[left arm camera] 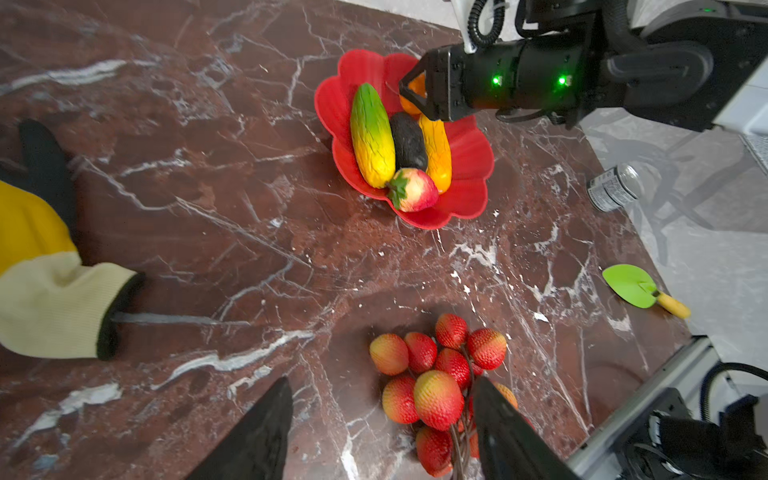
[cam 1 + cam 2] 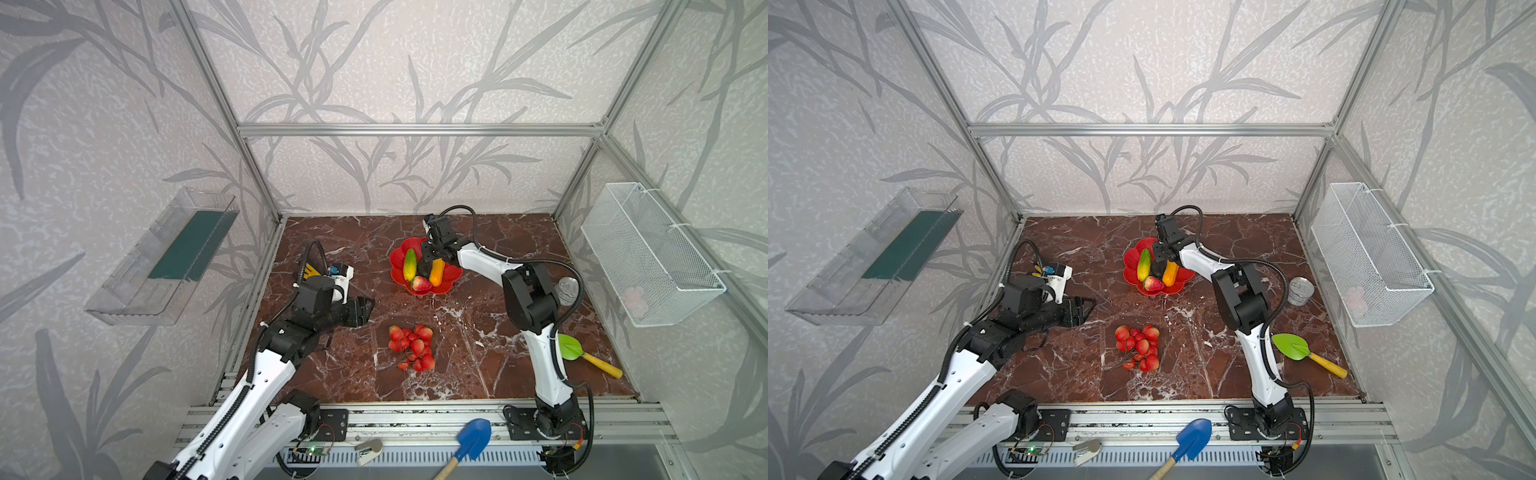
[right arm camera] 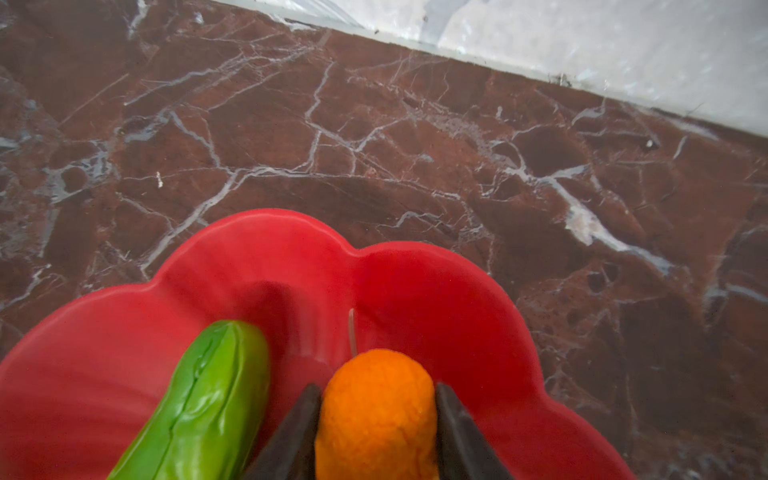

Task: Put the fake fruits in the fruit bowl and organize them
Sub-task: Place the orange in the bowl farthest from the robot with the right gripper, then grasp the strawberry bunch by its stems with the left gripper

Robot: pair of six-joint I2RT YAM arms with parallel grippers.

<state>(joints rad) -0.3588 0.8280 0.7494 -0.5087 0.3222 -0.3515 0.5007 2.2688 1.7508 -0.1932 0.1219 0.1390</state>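
Right gripper (image 3: 378,390): jaws pressed on the orange (image 3: 376,419), in the bowl (image 3: 415,270)
Left gripper (image 1: 382,382): jaws wide, near the berries (image 1: 438,399)

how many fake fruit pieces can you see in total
6. Five at the red bowl: green-yellow oblong, avocado, yellow-orange oblong, peach, and small orange in the right gripper. The berry bunch lies on the table. The gripper may hide more.

Left arm (image 2: 266,374) raised, jaws wide apart; right arm (image 2: 473,257) outstretched, jaws narrowly spaced.
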